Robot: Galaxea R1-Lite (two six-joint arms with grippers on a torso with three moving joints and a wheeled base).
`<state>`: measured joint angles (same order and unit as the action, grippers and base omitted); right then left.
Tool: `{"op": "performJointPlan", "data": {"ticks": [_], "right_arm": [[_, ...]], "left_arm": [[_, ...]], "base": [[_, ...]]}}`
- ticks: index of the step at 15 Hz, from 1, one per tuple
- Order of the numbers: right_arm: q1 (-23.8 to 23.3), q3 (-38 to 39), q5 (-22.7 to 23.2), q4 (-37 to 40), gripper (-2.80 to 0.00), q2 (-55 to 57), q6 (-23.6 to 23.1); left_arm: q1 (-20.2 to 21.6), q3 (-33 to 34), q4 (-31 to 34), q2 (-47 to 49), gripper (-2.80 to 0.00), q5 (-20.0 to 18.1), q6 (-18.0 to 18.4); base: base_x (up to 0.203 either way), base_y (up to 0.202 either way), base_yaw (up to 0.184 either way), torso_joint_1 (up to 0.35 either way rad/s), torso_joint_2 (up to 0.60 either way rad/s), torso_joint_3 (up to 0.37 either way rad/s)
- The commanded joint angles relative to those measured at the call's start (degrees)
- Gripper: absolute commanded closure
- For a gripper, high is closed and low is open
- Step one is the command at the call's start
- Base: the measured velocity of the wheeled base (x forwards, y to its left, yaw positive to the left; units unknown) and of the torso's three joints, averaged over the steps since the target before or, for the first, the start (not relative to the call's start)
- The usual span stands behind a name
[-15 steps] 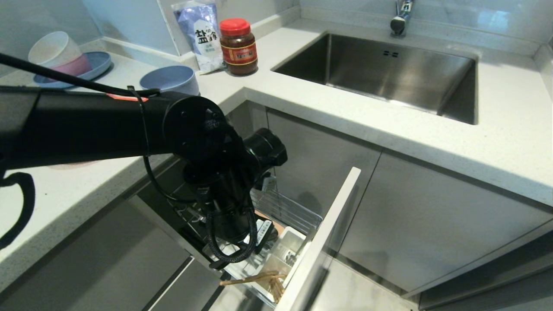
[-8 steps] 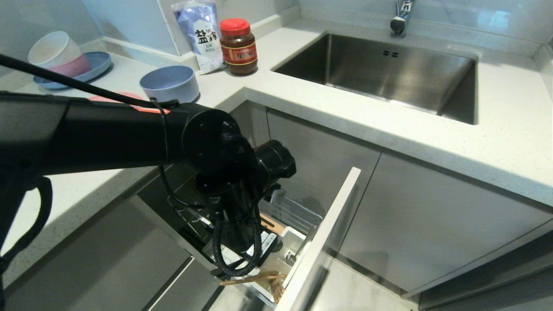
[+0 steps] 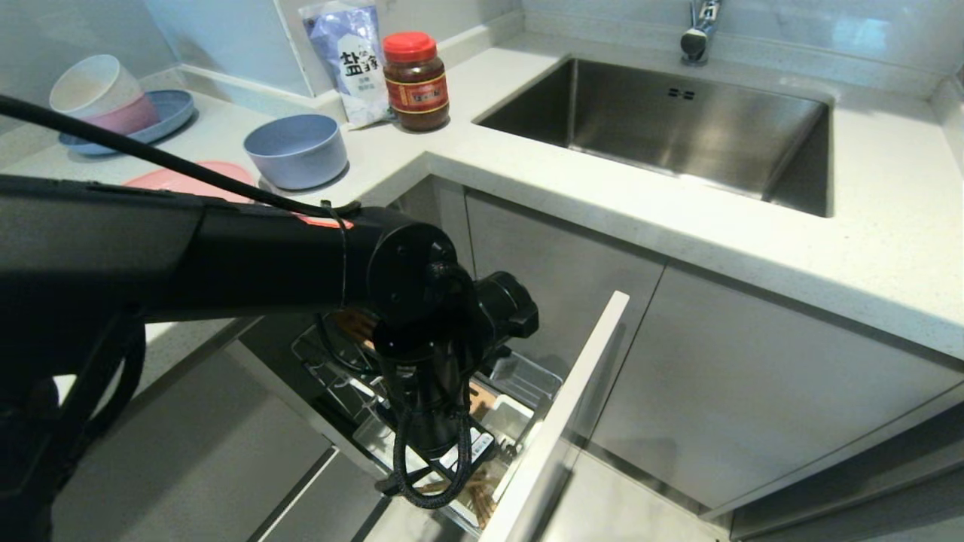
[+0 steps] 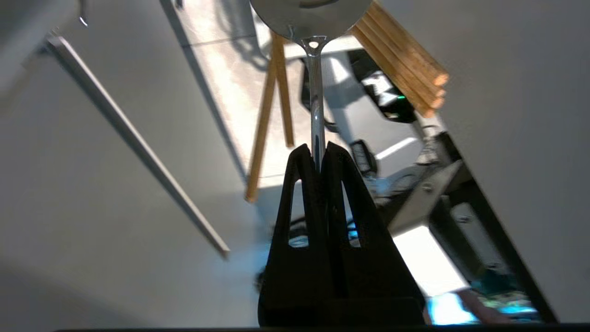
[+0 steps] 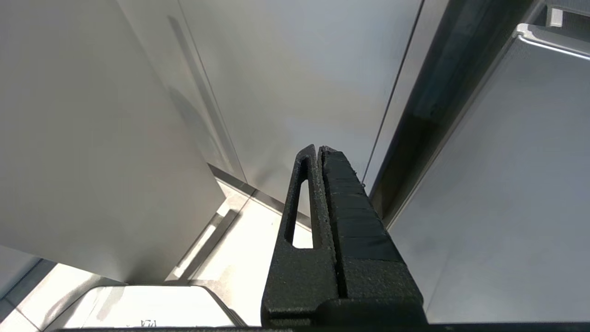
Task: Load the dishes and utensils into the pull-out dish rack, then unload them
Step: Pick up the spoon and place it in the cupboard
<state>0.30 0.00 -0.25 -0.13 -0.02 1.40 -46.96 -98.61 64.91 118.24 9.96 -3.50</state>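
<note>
Looking from the left side of the scene, we see the stack of cream and pink bowls (image 3: pixel 102 96) on a blue plate (image 3: pixel 162 113) at the far left of the countertop (image 3: pixel 678 226), then the pink plate (image 3: pixel 188 181) lying flat, partly hidden behind our left arm (image 3: pixel 226 256), with the blue-grey bowl (image 3: pixel 296 149) just right of it and upright on the counter. Further right, against the wall, stand a salt bag (image 3: pixel 348 56) and a red-lidded jar (image 3: pixel 415 81) side by side. Our left arm reaches from the left down over the pull-out dish rack (image 3: pixel 520 376), which stands pulled out from under the counter with its narrow front panel (image 3: pixel 561 421) on the right. In the left wrist view our left gripper (image 4: pixel 316 152) has its jaws pressed almost together on the long handle of the silver spoon (image 4: pixel 315 92), the spoon's bowl pointing away from the fingers. Beyond the spoon lie the wooden chopsticks (image 4: pixel 269 120), crossed at one end, and beside them the ends of a bundle of more chopsticks (image 4: pixel 405 69); in the head view the chopsticks show at the near end of the rack, below the wrist. Right of the rack come the grey cabinet doors (image 3: pixel 723 391), and above them the steel sink (image 3: pixel 678 128) with its tap (image 3: pixel 699 30). Our right gripper (image 5: pixel 319 150) hangs low beside the cabinet fronts, jaws fully together and holding nothing.
</note>
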Motion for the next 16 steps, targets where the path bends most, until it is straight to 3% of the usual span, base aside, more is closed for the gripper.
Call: {"op": "performJointPlan", "data": {"ticks": [1,11,16], "right_arm": [[0.0,0.1,0.0,0.0,0.0,-0.2,0.0],[0.0,0.1,0.0,0.0,0.0,-0.2,0.0],[0.0,0.1,0.0,0.0,0.0,-0.2,0.0]], "left_arm": [[0.2,-0.2,0.1,0.7,0.0,1.2,2.9],[1.9,-0.5,-2.9,2.8,0.0,2.7,19.3],[1.7,-2.5,-3.1,4.6,0.0,4.2,20.7]], "base": [[0.0,0.0,0.0,0.0,0.0,0.0],[0.0,0.0,0.0,0.0,0.0,0.0],[0.0,0.0,0.0,0.0,0.0,0.0]]}}
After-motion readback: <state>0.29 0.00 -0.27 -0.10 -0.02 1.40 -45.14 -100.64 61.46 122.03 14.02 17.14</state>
